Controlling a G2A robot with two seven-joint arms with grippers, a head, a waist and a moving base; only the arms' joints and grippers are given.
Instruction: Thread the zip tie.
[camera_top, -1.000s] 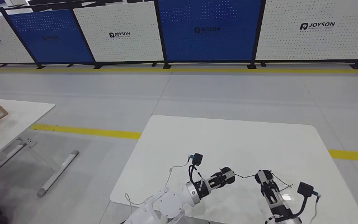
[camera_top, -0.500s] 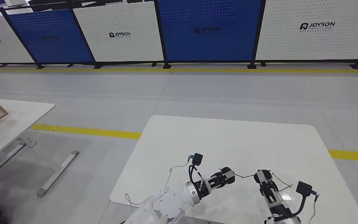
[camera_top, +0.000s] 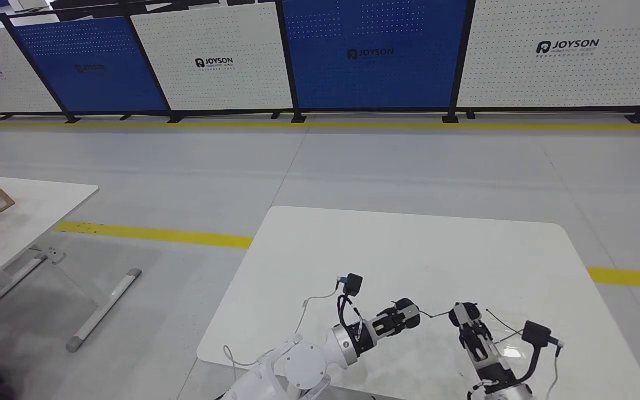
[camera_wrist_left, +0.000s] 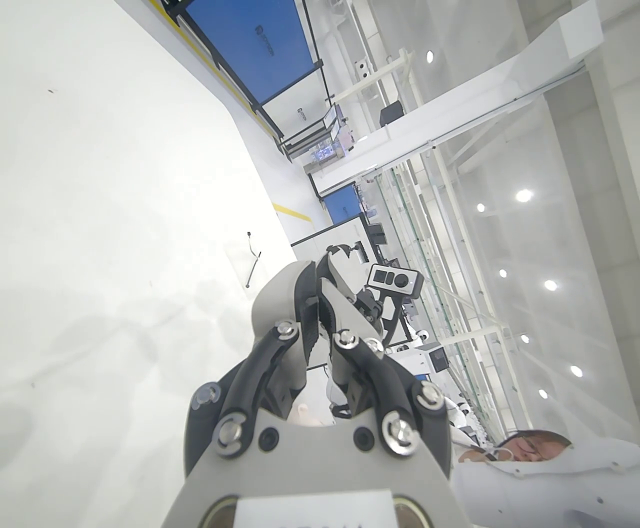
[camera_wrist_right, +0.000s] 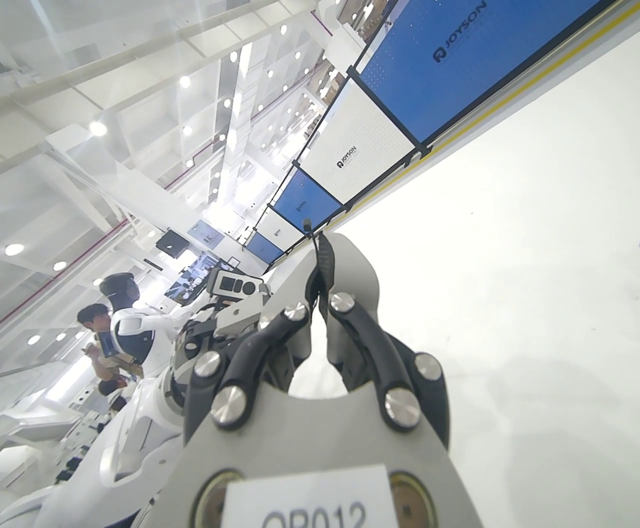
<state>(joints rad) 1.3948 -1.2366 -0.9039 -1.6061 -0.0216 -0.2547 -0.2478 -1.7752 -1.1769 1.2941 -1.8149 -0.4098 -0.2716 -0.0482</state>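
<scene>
Above the white table (camera_top: 400, 250), left fingers (camera_wrist_left: 285, 295) and right fingers (camera_wrist_right: 350, 270) clench a thin black zip tie (camera_wrist_right: 306, 224).

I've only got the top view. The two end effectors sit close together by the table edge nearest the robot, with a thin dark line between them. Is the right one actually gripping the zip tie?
Observer: Yes. The right end effector is shut on the zip tie, whose head pokes out past it.
Operator: And the left one?
Observer: The left end effector is shut; its wrist view does not show whether anything is pinched.
Operator: Anything loose nearby?
Observer: A second zip tie, kinked, lies flat on the table, apart from both end effectors.
</scene>
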